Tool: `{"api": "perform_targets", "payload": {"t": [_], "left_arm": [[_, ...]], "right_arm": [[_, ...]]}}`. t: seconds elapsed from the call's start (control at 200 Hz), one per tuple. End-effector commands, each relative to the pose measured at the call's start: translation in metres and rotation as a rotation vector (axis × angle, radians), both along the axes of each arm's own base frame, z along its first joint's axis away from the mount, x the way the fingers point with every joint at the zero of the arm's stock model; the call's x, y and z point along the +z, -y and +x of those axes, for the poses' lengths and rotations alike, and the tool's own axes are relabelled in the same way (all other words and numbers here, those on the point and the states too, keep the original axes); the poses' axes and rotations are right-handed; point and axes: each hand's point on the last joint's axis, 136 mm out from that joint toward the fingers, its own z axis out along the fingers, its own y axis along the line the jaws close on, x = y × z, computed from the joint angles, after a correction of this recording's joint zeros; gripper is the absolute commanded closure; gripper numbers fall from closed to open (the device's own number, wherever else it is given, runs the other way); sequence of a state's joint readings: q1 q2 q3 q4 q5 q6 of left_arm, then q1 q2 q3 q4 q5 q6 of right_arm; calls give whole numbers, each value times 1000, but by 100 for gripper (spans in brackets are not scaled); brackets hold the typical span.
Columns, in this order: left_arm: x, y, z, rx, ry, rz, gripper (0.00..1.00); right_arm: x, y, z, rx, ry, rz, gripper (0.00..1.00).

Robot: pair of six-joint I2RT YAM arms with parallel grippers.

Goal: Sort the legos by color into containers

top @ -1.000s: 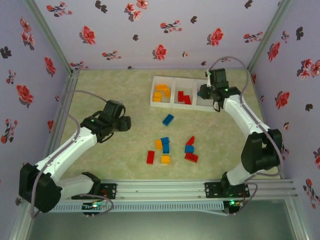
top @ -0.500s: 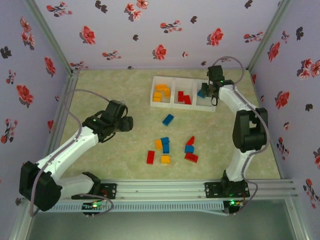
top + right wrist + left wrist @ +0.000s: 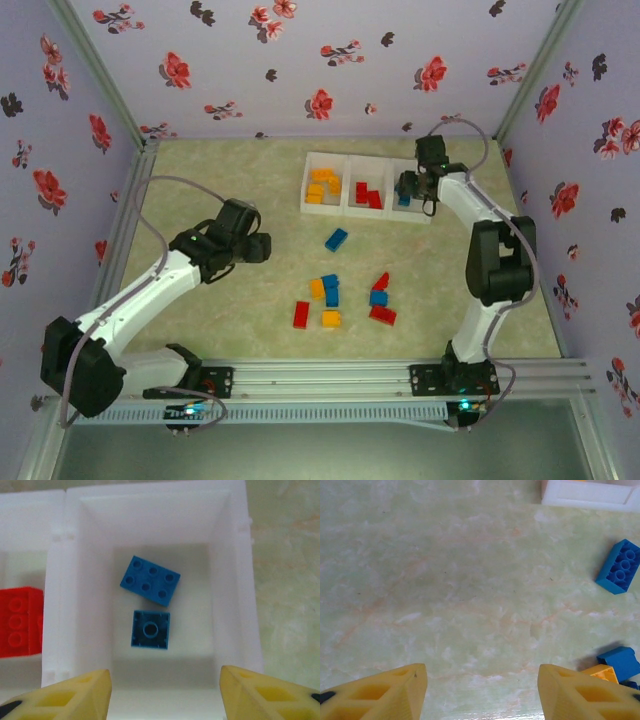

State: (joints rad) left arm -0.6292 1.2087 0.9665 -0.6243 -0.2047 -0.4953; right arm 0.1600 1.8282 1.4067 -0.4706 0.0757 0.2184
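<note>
The white tray (image 3: 311, 157) stands at the back with three compartments: orange bricks (image 3: 322, 185) on the left, red ones (image 3: 368, 194) in the middle, blue on the right. My right gripper (image 3: 408, 186) hangs open over the right compartment (image 3: 231, 580). Below it lie two blue bricks, one studs up (image 3: 150, 579) and one upside down (image 3: 150, 629), and nothing is between the fingers (image 3: 87, 690). My left gripper (image 3: 262, 247) is open and empty (image 3: 481, 674) over bare table, left of a lone blue brick (image 3: 336, 239) (image 3: 619, 566).
Loose bricks lie in mid-table: orange (image 3: 317, 288), blue (image 3: 330, 290), orange (image 3: 331, 319), red (image 3: 301, 314), red (image 3: 382, 281), blue (image 3: 378, 297), red (image 3: 382, 315). A red brick (image 3: 17, 622) lies in the neighbouring compartment. Floral walls enclose the table.
My right gripper has opened over the right compartment, and the blue brick it carried now lies in there. The left arm has crept slightly to the right.
</note>
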Motion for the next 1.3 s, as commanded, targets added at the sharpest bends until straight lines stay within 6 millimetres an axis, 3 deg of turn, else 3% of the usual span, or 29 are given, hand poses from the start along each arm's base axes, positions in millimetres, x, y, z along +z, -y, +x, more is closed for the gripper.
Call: {"api": "perform_targets", "payload": {"t": [0.0, 0.255, 0.655, 1.035, 1.29], "left_arm": [[9, 10, 1, -30, 8, -6, 39], [-1, 26, -9, -67, -30, 6, 39], [-46, 42, -66, -97, -188, 21, 39], [-84, 75, -117, -138, -314, -31, 35], [-105, 100, -125, -173, -350, -27, 32]], "right_arm": [[24, -5, -15, 4, 54, 19, 40], [23, -30, -57, 57, 64, 26, 40], [12, -77, -104, 166, 28, 61, 40], [0, -88, -120, 187, -4, 54, 40], [-7, -93, -128, 199, -19, 53, 40]]}}
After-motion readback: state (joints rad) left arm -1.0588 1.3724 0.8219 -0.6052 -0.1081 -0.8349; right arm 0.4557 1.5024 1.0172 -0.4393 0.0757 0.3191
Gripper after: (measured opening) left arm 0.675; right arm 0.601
